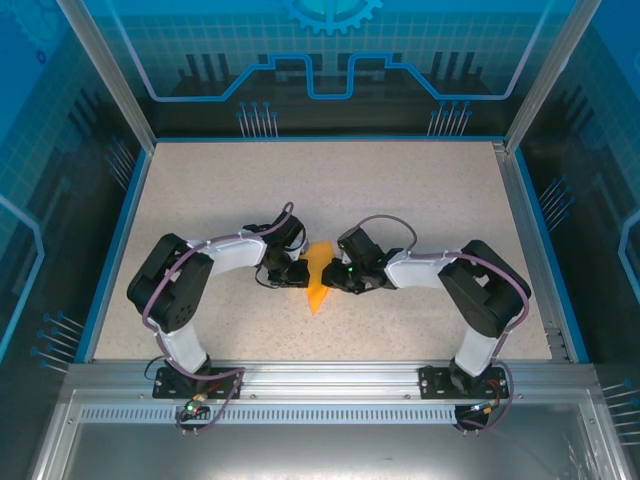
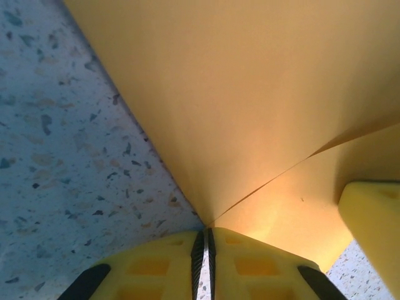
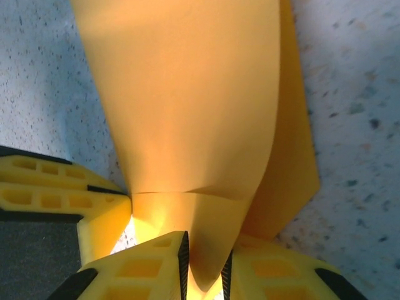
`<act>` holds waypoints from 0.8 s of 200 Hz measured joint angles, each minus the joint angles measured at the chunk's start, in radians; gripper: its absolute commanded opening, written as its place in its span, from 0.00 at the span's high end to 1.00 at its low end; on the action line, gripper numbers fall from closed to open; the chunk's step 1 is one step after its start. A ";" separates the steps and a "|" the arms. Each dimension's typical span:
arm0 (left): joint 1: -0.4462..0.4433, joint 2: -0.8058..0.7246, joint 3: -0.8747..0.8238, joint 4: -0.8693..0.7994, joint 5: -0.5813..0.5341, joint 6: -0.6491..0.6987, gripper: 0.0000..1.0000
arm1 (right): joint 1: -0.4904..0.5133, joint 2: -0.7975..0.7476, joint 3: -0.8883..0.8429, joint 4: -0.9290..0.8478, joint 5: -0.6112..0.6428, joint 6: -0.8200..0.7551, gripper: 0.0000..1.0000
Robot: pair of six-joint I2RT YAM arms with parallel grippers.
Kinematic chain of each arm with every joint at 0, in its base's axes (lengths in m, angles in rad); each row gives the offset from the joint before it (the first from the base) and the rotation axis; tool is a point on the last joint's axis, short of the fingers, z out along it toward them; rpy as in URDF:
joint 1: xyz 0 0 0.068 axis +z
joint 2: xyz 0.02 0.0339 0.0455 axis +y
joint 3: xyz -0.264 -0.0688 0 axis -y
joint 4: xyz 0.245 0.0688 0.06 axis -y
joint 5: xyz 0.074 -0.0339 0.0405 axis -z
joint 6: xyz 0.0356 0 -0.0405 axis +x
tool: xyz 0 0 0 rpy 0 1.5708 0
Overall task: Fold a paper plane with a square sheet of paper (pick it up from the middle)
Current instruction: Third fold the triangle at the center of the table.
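Folded orange-yellow paper [image 1: 318,282] mid-bench [image 1: 400,190], a tool at each side.
The left tool [image 2: 206,232] is slightly open at the paper's corner; the paper lies between the tools; the right tool [image 3: 205,244] stands slightly spread around a fold, seemingly not clamping it.

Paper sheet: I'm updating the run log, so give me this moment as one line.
paper: partly folded, between both grippers | left gripper: slightly open at paper edge | right gripper: jaws slightly apart around paper
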 measured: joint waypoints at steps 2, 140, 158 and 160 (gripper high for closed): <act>0.000 0.000 0.000 0.000 0.000 0.000 0.83 | 0.001 0.000 0.000 0.000 0.000 0.000 0.77; 0.000 -0.005 0.001 0.002 0.026 -0.027 0.76 | 0.027 -0.003 0.003 -0.054 0.060 0.016 0.89; -0.002 -0.009 -0.003 0.008 0.027 -0.031 0.77 | 0.027 -0.006 0.003 -0.060 0.064 0.016 0.88; -0.002 -0.010 -0.004 0.009 0.027 -0.032 0.77 | 0.027 -0.006 0.003 -0.060 0.064 0.016 0.88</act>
